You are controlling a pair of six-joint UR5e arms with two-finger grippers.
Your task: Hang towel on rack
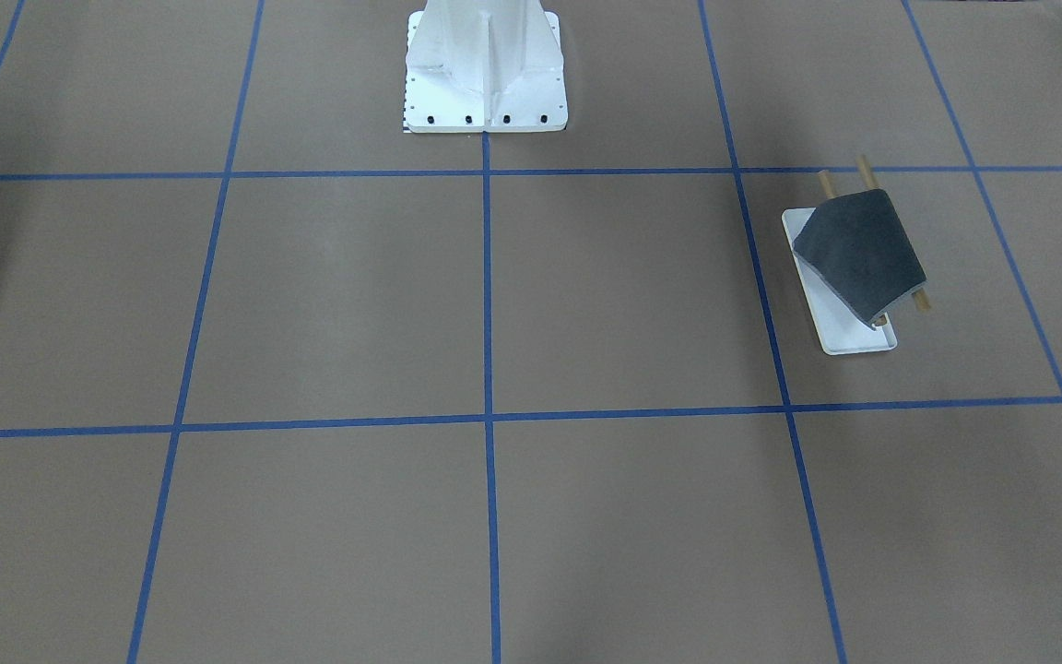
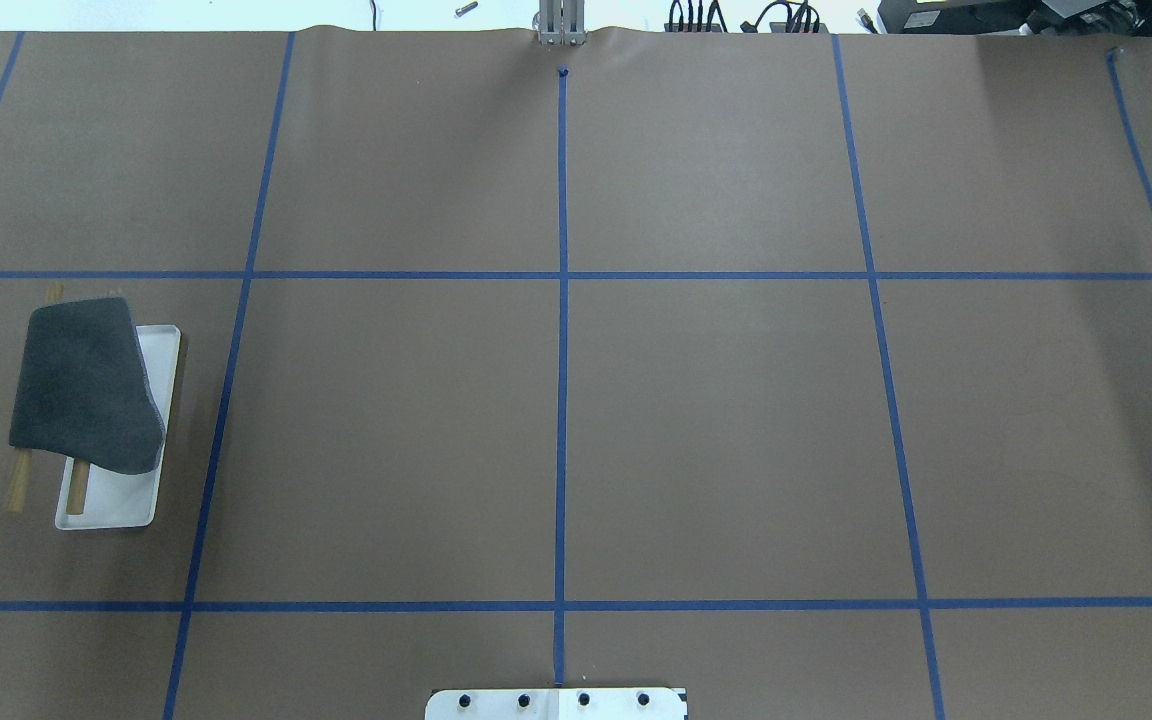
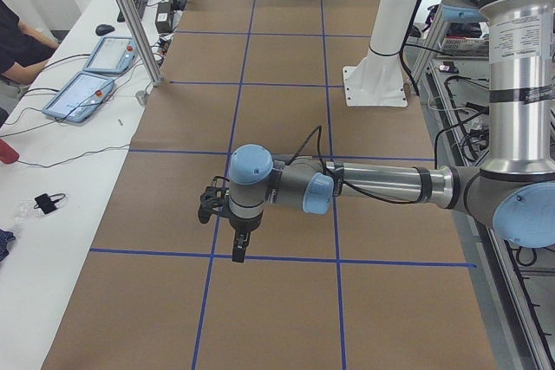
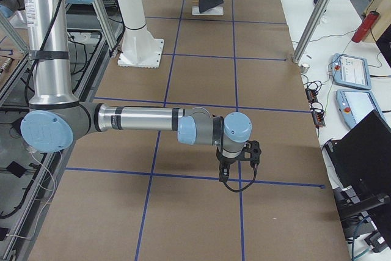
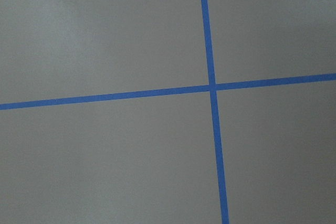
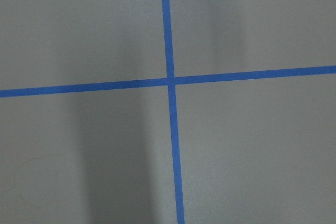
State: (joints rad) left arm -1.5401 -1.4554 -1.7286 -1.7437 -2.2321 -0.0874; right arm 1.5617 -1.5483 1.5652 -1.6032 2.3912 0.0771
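From across the table (image 1: 356, 304) we see the towel (image 1: 858, 254) at 3 o'clock, draped dark grey face up over both wooden rods (image 1: 865, 171) of the rack (image 1: 849, 339). The rod ends poke out past the towel at either end, and the white pedestal (image 1: 485, 74) stands at 12 o'clock. In the overhead view, towel and rack lie at 9 o'clock, and the cloth's edge hangs over the white tray base (image 2: 116, 500). From the table's left end we see the left gripper (image 3: 238, 250) pointing down above a blue tape line near the centre; we cannot tell how its jaws stand. From the right end, the right gripper (image 4: 223, 174) likewise points down near centre, jaw state unclear to us, with the towel-covered rack far off at 12 o'clock. Each wrist camera shows only brown paper and a blue tape crossing (image 5: 212, 87).
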